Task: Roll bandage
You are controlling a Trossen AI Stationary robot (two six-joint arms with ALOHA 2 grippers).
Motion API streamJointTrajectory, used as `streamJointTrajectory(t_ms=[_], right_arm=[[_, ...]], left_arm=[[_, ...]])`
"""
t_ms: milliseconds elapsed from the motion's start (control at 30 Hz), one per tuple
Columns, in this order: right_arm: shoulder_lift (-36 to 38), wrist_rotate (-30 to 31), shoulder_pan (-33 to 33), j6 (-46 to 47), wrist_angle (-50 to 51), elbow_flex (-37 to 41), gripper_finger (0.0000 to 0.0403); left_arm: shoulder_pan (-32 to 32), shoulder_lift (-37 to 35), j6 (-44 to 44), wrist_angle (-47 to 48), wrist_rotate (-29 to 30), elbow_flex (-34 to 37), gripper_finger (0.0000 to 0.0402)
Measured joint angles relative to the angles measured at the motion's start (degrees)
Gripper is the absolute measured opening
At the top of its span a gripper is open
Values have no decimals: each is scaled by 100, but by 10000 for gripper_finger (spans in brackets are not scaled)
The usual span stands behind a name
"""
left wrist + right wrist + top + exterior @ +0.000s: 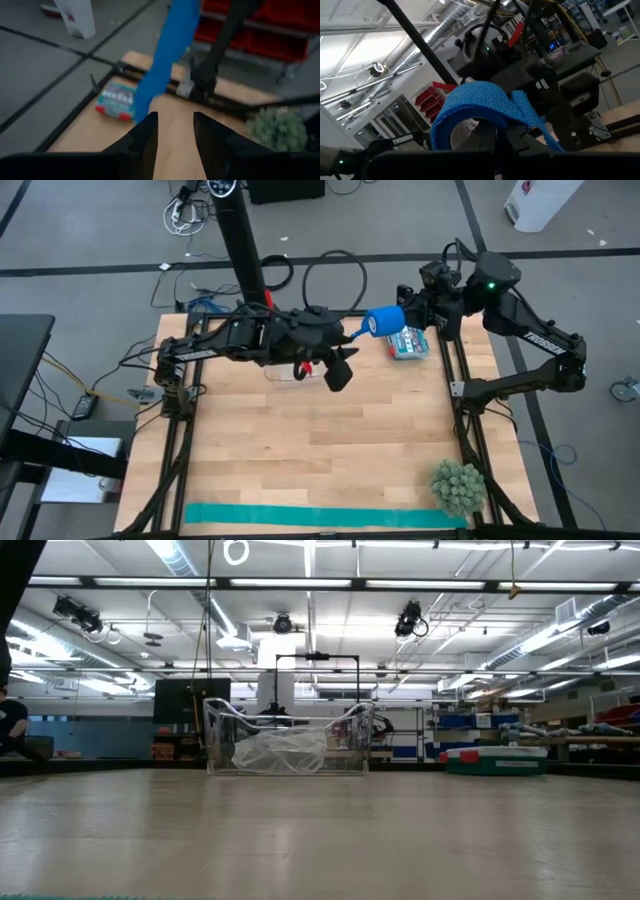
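Observation:
The bandage (383,322) is a royal-blue roll held high over the table's far right part, on the end of my right gripper (400,316), which is shut. In the right wrist view the roll (470,107) arches over the fingers. A loose blue strip (167,55) runs from the roll down to my left gripper (175,117), which comes level from the left with a gap between its fingers. In the high view the strip's thin tail (354,334) reaches that gripper (347,344). The low view shows neither gripper. My right gripper carries the roll wound around its shut fingers, which reach into the roll's hollow (477,131) from its open side. The roll is lifted clear of the table, and its loose tail (540,130) trails off toward the other arm. My left gripper has the strip's lower end (142,107) at the tip of one finger (146,131). Nothing lies between its two fingers. Whether the strip touches that finger, I cannot tell.
A teal-green strip (320,517) lies flat along the near edge. A green spiky ball (458,486) sits at the near right corner. A small teal and red pack (410,342) lies at the far right, and a clear basket (288,745) stands at the far middle.

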State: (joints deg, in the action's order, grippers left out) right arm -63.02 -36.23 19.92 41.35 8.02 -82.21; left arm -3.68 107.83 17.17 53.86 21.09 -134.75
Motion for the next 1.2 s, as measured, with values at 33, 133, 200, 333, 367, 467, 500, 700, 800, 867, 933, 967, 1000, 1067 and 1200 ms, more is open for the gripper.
streamJointTrajectory(t_ms=[33, 133, 200, 333, 367, 467, 500, 700, 800, 867, 933, 967, 1000, 1067, 1200], right_arm=[[0, -2, 0, -3, -1, 0, 0], [2, 6, 0, -9, -12, 0, 0], [2, 18, 0, -43, -10, 0, 0], [2, 78, 0, -51, -15, 0, 0], [2, 87, 0, -51, -16, 0, 0], [0, 117, -2, -53, -31, 0, 0], [0, 151, -8, -56, -40, 0, 0], [-13, 347, -121, -47, -265, 0, 0], [-14, 361, -142, -45, -263, 0, 0], [-15, 385, -142, -42, -290, 0, 0], [-15, 391, -140, -1, -351, 0, 0], [-15, 393, -140, 11, -370, 0, 0], [-25, 391, -140, 30, -397, 0, 0], [-37, 396, -153, 62, -485, 0, 0], [-46, 463, -201, 60, -565, 0, 0]], left_arm=[[0, -7, 2, 125, -17, 2, 132], [-2, -33, 5, 145, -31, 2, 132], [-2, -35, 60, 57, -31, -1, 132], [-1, -33, 114, -76, -31, -1, 132], [-2, -33, 114, -76, -31, -1, 132], [0, -33, 114, -78, 1, -1, 132], [0, -30, 111, -76, 39, -1, 132], [8, 25, -216, -271, 620, -3, 132], [28, 42, -219, -380, 658, -1, 132], [43, 32, -221, -388, 673, -1, 132], [64, 31, -219, -393, 675, -3, 132], [68, 33, -216, -395, 673, -1, 132], [68, 33, -217, -407, 673, -1, 132], [68, 33, -219, -509, 673, -1, 132], [75, 33, -216, -725, 675, -1, 126]])
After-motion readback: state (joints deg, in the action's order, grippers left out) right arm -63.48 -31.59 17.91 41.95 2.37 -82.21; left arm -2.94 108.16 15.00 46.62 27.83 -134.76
